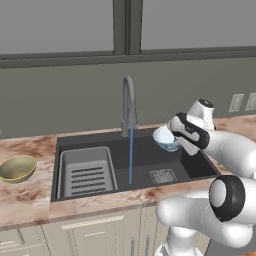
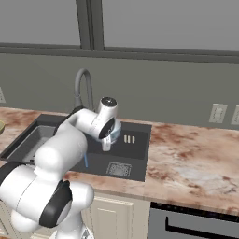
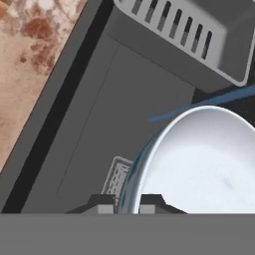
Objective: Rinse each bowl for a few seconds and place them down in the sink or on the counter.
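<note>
The gripper (image 3: 124,201) is clamped on the rim of the pale blue bowl (image 1: 165,137), held over the right half of the sink (image 1: 200,167), beside the water stream (image 1: 131,155) rather than under it. With only a thin rim pinch, the bowl could slip or tip as it swings toward the faucet (image 1: 129,102), and the olive-gold bowl (image 1: 17,167) waits at the counter's (image 1: 30,200) left edge. No writing is readable anywhere.

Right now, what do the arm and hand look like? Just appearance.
The arm is glossy white, built of rounded tubular links with dark grey bands at the joints and a round dark cap on one end. The hand ends in two small dark grey fingertips with lighter grey pads. No cables are visible.
</note>
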Controlling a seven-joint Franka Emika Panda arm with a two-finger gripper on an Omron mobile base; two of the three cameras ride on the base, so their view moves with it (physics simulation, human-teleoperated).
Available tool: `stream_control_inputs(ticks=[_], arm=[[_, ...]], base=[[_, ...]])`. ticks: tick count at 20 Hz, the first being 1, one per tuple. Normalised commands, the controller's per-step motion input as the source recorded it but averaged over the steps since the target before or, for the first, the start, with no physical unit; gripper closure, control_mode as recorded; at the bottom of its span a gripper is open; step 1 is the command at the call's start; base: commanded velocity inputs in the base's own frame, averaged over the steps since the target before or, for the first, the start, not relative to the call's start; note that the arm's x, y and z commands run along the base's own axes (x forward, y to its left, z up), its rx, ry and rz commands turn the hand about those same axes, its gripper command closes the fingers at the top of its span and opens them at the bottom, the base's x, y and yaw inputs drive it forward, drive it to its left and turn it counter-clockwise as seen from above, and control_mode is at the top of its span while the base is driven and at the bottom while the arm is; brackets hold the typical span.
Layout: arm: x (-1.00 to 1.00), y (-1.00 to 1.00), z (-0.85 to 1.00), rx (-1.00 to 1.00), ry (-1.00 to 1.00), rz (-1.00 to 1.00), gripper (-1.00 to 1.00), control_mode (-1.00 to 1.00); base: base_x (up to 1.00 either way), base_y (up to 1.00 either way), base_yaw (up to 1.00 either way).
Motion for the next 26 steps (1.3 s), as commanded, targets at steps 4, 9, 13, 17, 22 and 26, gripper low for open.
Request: stream_control_inputs(ticks=[4,9,13,17,22,26], arm=[[0.02,-0.16,0.14,0.0,0.02,-0.2,1.0,-1.0],[0.0,-0.09,0.1,0.0,0.0,-0.22,1.0,-1.0],[0.01,-0.09,0.08,0.0,0.0,-0.21,1.0,-1.0],[0.01,-0.08,0.07,0.0,0.0,-0.22,1.0,-1.0],[-0.02,-0.16,0.1,0.0,0.0,-0.18,1.0,-1.0],[-0.05,-0.2,0.08,0.0,0.0,-0.16,1.0,-1.0]], base=[[0.0,0.0,0.0],[0.0,0.0,0.0],[0.0,0.0,0.0],[0.0,0.0,0.0],[0.0,0.0,0.0],[0.0,0.0,0.0]])
